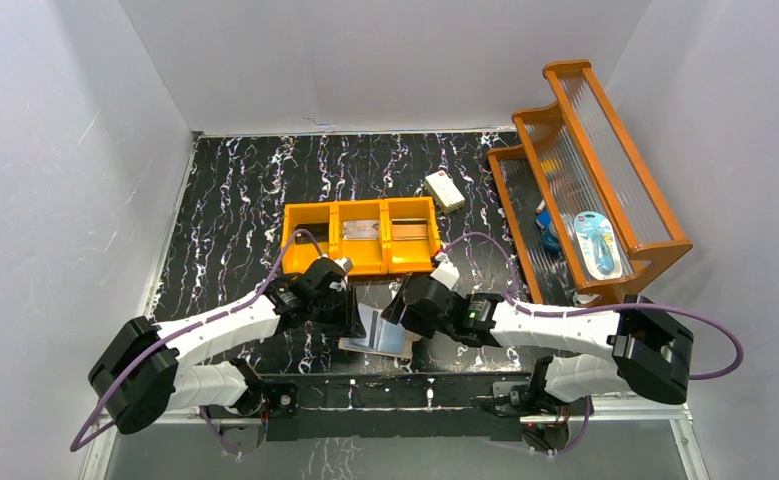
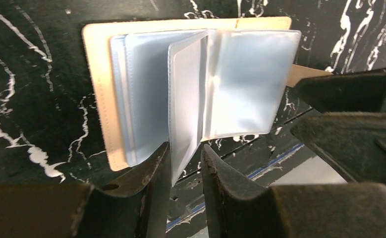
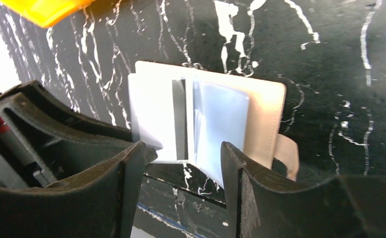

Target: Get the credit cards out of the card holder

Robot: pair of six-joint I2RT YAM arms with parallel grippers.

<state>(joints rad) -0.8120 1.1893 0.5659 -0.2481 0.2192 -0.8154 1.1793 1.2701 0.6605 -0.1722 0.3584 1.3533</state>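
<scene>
Two arms reach in from the near edge of the black marbled surface [image 1: 235,190] and meet over one card holder [image 1: 380,338], which lies open at the near edge between them. Behind it stand one orange bin [image 1: 310,236] with three compartments, one white box [image 1: 444,190] and, at the right, one wooden rack [image 1: 620,150].

Only one of the credit cards shows plainly. It is a silver-grey card [image 1: 363,230] lying flat in the bin's middle compartment. The right compartment holds a flat brownish thing [image 1: 415,232], too small to name, and the left compartment holds a flat dark one.

The overhead view hides most of the holder under the two wrists, and the wrist views fill this in. The left wrist view shows the peach cover flat on the surface, several glossy blue-grey pocket leaves fanned out, and one leaf [image 2: 186,109] standing upright. That leaf's lower edge sits in the narrow gap of the left end effector [image 2: 186,151]. I cannot tell whether the fingers actually pinch it.

The right wrist view shows the right end effector [image 3: 186,156] spread wide, straddling the holder's near edge and holding nothing. It also shows the tan snap tab [image 3: 287,153] hanging off the cover's right side.

The glare on the pockets makes it impossible to say whether any cards remain inside. A dark strip [image 3: 180,119] between two leaves could be a card or only a gap.
</scene>
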